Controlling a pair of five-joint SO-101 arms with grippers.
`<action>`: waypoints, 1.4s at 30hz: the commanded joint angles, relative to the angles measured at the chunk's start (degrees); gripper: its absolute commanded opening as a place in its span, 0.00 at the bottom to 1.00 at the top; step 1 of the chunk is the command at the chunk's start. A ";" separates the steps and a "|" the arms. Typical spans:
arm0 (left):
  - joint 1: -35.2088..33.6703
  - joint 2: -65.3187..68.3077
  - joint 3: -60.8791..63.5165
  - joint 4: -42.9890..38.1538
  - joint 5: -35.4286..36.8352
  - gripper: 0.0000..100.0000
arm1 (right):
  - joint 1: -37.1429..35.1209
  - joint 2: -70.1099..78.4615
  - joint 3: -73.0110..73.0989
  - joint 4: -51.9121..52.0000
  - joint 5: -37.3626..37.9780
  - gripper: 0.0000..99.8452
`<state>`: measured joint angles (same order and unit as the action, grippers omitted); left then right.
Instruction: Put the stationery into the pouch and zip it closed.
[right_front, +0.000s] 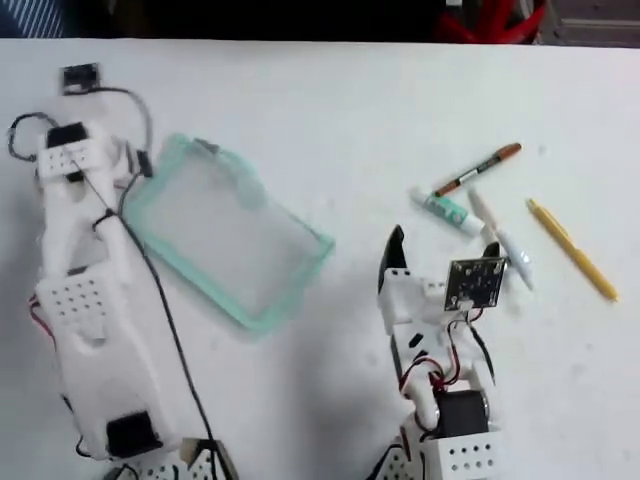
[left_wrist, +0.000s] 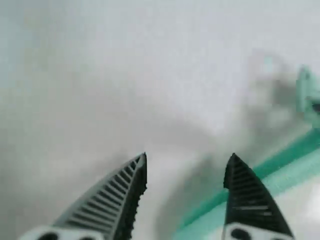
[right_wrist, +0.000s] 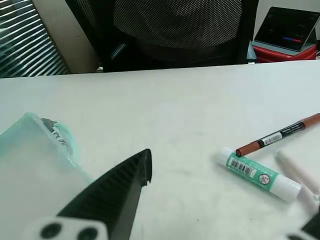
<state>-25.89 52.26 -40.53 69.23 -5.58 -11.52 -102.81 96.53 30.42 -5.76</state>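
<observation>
The high view adds a yellow pen (right_front: 572, 249) farthest from the pouch (right_front: 230, 235), past the glue stick (right_wrist: 260, 175) and brown pen (right_wrist: 277, 136). The left hand (left_wrist: 188, 170) gapes empty at the pouch's edge. The right hand (right_wrist: 231, 190) is wide open and empty, between pouch and glue stick.

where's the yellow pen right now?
High view: yellow pen lies on the table's right side, outermost of the stationery, just right of the white pen, touching nothing.

Bright, even overhead light casts soft, faint shadows.
</observation>
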 joint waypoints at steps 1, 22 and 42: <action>11.65 -0.84 -8.53 19.16 -10.46 0.25 | 0.13 -0.31 0.35 -0.84 0.88 0.49; 18.33 -8.22 -2.73 33.23 -15.03 0.38 | 0.13 -0.31 0.35 -0.92 0.88 0.49; 20.26 -42.24 51.08 17.85 -17.58 0.38 | 0.13 -0.31 0.35 -0.75 0.88 0.49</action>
<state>-5.76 13.32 4.31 93.14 -22.81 -11.52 -102.81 96.53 30.42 -5.76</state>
